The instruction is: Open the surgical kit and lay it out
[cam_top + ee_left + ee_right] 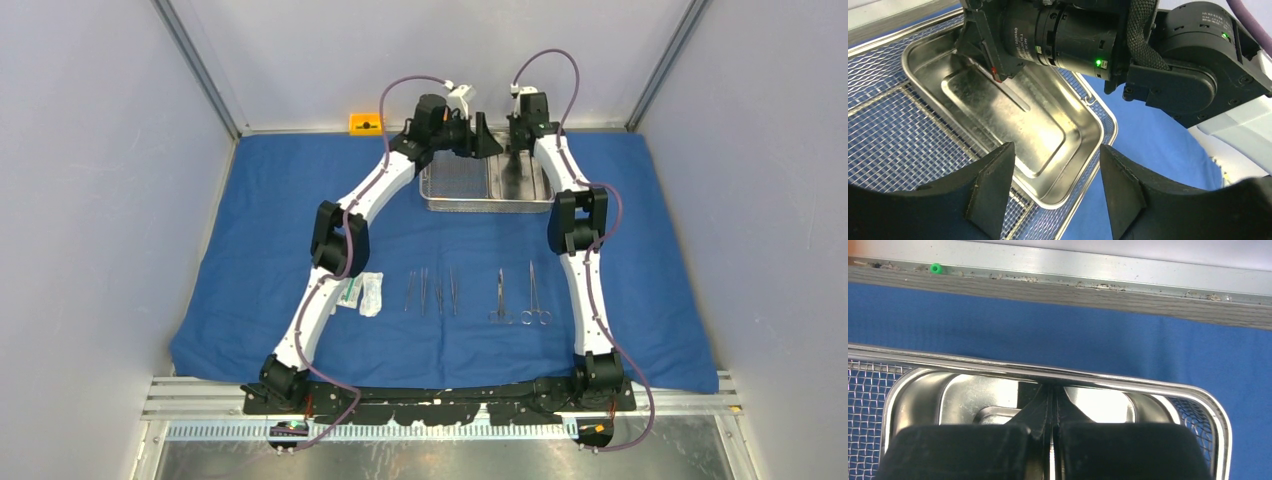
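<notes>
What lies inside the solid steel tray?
One thin steel instrument, pinched by the shut right gripper. The steel tray is otherwise bare inside; what the gripper covers is hidden.

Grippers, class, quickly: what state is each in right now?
Left gripper: open, holding nothing.
Right gripper: shut; any grip cannot be told.

You can see a small orange block [365, 123] at the foot of the grey back wall [430, 50], left of centre. In your right wrist view, a tiny green stub [936, 268] sits on the aluminium rail [1098, 265].
</notes>
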Robot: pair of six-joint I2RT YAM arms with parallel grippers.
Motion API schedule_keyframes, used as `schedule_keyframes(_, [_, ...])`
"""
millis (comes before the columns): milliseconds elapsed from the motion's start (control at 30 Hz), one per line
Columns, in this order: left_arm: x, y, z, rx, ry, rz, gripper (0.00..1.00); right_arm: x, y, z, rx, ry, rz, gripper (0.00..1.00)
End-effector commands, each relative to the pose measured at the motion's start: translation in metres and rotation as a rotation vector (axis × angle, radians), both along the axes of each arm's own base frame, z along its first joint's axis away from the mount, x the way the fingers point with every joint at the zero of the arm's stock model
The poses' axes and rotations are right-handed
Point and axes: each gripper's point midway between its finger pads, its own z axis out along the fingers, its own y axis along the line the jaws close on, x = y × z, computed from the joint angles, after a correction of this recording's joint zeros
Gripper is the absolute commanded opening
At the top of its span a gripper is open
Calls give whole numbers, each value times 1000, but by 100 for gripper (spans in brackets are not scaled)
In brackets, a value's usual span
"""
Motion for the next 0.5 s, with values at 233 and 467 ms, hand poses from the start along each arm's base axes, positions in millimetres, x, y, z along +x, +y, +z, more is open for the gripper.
schedule_keyframes(233, [7,-28,0,-148,6,12,62,0,-3,115,72,-158,-15,0])
schedule_keyframes(467, [13,-35,-9,-157,-10,34,61,-8,-5,137,94,-165,-10,0])
